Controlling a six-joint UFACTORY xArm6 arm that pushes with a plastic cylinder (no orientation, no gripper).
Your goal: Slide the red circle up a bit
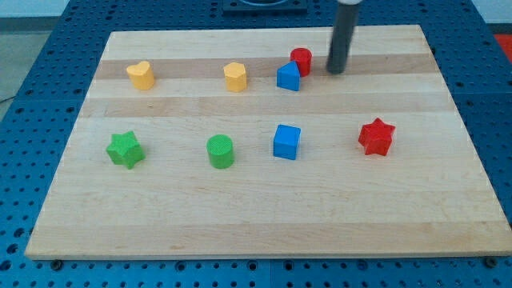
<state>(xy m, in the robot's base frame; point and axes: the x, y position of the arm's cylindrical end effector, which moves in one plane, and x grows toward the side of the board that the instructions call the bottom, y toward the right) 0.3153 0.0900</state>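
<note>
Wooden board, two yellow blocks, red circle, blue blocks, green star, green cylinder, red star

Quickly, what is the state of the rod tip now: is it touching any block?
My tip: holds nothing, on the board just right of the red circle, apart from it.

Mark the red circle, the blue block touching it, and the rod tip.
red circle (302, 58), camera view, on its top face.
blue block (288, 78), camera view, on its front face.
my tip (336, 72), camera view, at the rod's very end.
</note>
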